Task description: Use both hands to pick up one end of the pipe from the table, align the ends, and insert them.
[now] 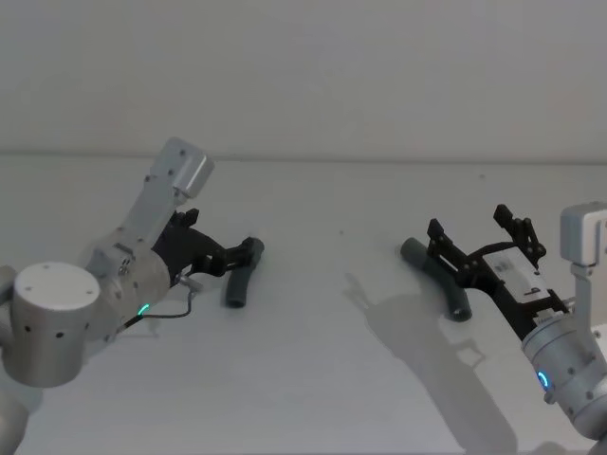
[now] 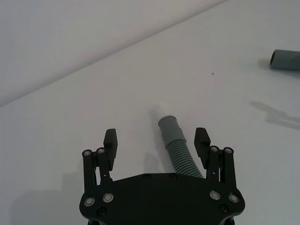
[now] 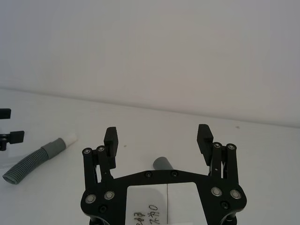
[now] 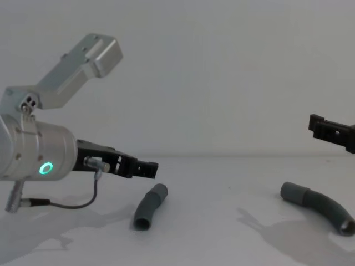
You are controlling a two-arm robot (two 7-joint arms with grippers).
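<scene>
Pipe in two pieces, lying well apart on the table [image 1: 322, 389]: the shorter piece [image 1: 238, 284] resting on the robot's left, the longer piece [image 1: 424, 261] on its right. Hovering just over the shorter piece, the left gripper [image 1: 239, 255], claw released and fingers [image 2: 110, 140] spread. In the left wrist view, straddling the ribbed hose, with the smooth cuff [image 2: 168, 126] and its white tip [image 2: 163, 111] poking out beyond the fingertips, nearer one finger than the other. From the chest view, hanging above the hose without touching it.

Over on the right, the right gripper [image 1: 477, 232] reaching out above the longer piece, claw likewise released, fingers wide apart, gripping nothing. From the chest view, floating well clear of the hose curving on the table below. In the right wrist view, one grey cuff [image 3: 162, 164] of the longer piece peeking out below the spread fingers.
</scene>
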